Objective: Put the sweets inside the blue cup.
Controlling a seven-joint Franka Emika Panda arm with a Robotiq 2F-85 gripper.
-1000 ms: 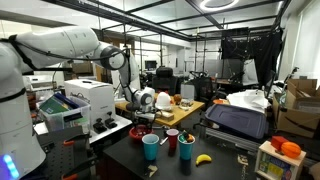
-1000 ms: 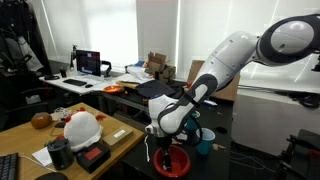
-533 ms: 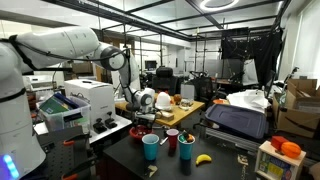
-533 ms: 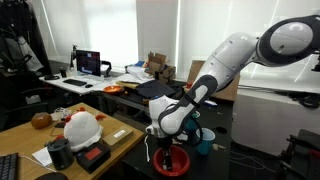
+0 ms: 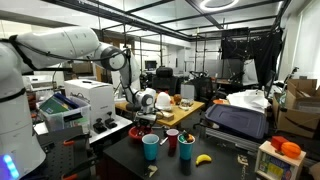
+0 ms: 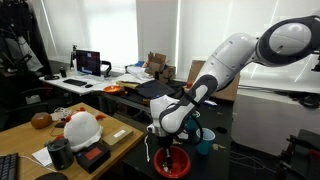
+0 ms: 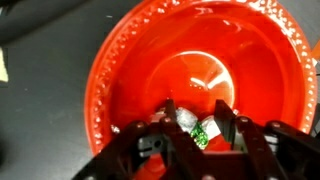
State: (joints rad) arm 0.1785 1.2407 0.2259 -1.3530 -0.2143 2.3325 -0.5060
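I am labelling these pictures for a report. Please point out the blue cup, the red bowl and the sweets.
blue cup (image 5: 151,148), an exterior view, middle of its side wall.
red bowl (image 7: 130,68), wrist view, bare inner wall at upper left.
sweets (image 7: 204,131), wrist view, the green wrapper in the bowl.

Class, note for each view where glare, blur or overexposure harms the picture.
Wrist view: white glare on the red bowl, and the fingers near the lens look soft. In an exterior view the windows are blown out; in an exterior view a ceiling ring light flares.
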